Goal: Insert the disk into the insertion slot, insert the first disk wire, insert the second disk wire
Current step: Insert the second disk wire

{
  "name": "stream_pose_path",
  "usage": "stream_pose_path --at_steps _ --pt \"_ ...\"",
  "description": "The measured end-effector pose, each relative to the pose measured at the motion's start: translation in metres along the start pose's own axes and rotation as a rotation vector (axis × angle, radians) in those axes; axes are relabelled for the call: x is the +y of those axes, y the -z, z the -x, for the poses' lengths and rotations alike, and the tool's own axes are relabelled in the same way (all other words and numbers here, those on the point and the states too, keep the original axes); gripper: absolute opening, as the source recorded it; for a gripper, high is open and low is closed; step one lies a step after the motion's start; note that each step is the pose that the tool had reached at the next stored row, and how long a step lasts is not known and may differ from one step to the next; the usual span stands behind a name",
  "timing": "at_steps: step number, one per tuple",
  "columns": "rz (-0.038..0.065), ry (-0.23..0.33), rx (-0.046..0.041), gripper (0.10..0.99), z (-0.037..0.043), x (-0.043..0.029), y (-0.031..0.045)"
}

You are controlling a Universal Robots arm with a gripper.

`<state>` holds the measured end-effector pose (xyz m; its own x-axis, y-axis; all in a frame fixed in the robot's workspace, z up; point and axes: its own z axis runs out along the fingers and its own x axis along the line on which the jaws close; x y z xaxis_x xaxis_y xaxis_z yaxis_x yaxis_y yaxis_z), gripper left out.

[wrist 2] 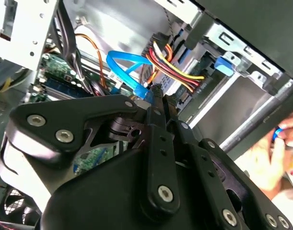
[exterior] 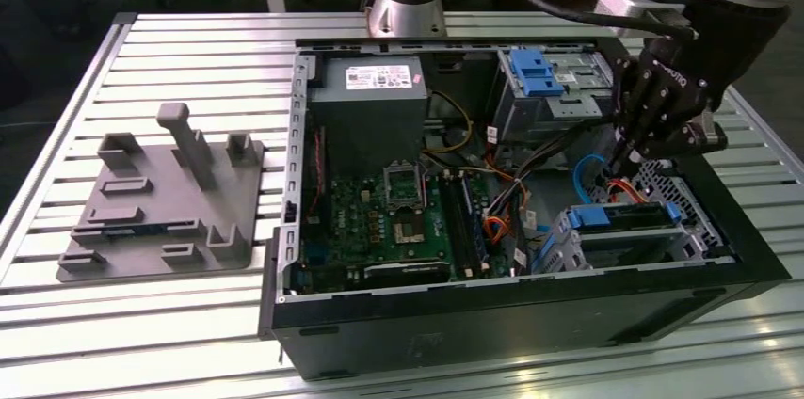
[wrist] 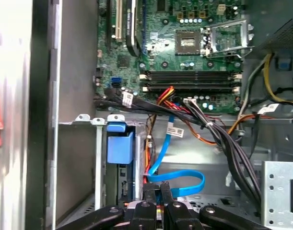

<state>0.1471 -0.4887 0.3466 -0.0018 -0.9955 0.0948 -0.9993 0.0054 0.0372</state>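
The disk [exterior: 624, 217] in its blue carrier sits inside the insertion slot [exterior: 683, 199], a perforated silver cage at the exterior view's right of the open computer case [exterior: 503, 324]. My gripper [exterior: 632, 162] reaches down into the case just behind that cage. In the second wrist view the gripper [wrist 2: 152, 92] is shut on the plug of a blue flat wire [wrist 2: 123, 61], close to the disk's rear. A red, yellow and black wire bundle [wrist 2: 177, 68] runs to the disk there. The first wrist view shows the blue carrier [wrist: 120, 146], the blue wire [wrist: 184, 178] and the gripper [wrist: 158, 190].
A grey bay with a blue tab [exterior: 538, 72] stands at the back of the case. The motherboard [exterior: 383, 225] and a black cable bundle [wrist: 223, 139] lie beside the cage. A grey fixture plate [exterior: 164, 201] rests on the slatted table. A hand [wrist 2: 273, 160] is near the case.
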Motion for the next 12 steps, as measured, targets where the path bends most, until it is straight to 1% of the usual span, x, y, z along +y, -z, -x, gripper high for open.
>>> stream_pose_path --at_steps 1,2,7,12 --pt "0.0 0.0 -0.0085 0.161 -0.0016 -0.0001 -0.0002" --pt "0.0 0.0 -0.0136 0.161 -0.0033 -0.0002 -0.0004" --pt "0.0 -0.001 -0.0251 0.161 -0.0113 -0.0003 -0.0012" --pt "0.001 -0.007 -0.0346 0.161 -0.0172 -0.0006 -0.0025"
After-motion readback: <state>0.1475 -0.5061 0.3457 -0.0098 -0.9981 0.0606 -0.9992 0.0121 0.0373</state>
